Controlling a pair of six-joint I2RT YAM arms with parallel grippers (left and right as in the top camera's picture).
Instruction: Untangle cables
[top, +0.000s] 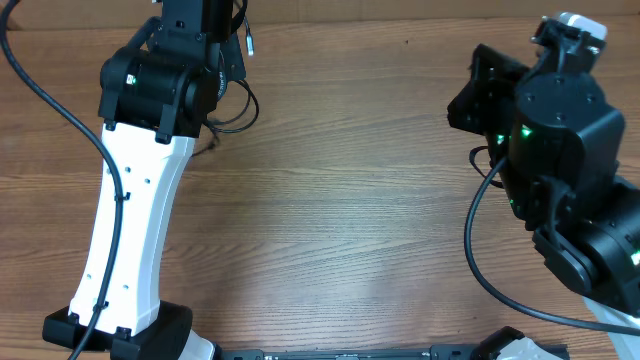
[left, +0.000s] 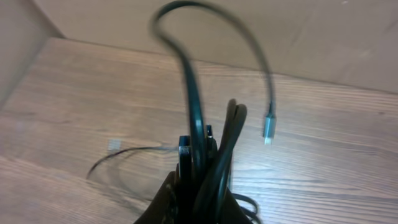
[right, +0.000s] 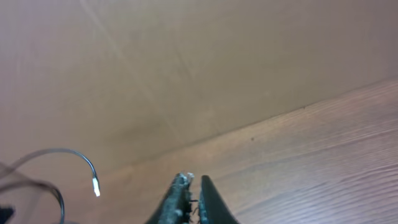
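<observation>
Left gripper (left: 198, 190) is up above the back of the table (left: 336, 168), left of centre, fingers clamped on a whole fistful of cables (left: 214, 146). That's several strands squeezed together in there, not one! A loop arcs up out of the bunch and drops to a silver plug (left: 268, 127) dangling free in the air. One thin strand (left: 124, 153) hangs in the air above the wood. Right gripper (right: 194, 186) is well apart on the other side, fingers pressed nearly together, nothing in them.

Here's what worries me. With the whole bunch pinched at once, any pull looks likely to cinch the crossings tighter instead of freeing them. That hanging plug could swing and hook back through the loop, or snag the arm's own wiring close by. A stack of round cords is a slippery grip too, so strands may squirt out one at a time and drop in a worse heap. And the right gripper would only shove things unless it opens first. The view is blurred, so I can't tell how the strands cross inside the grip.
</observation>
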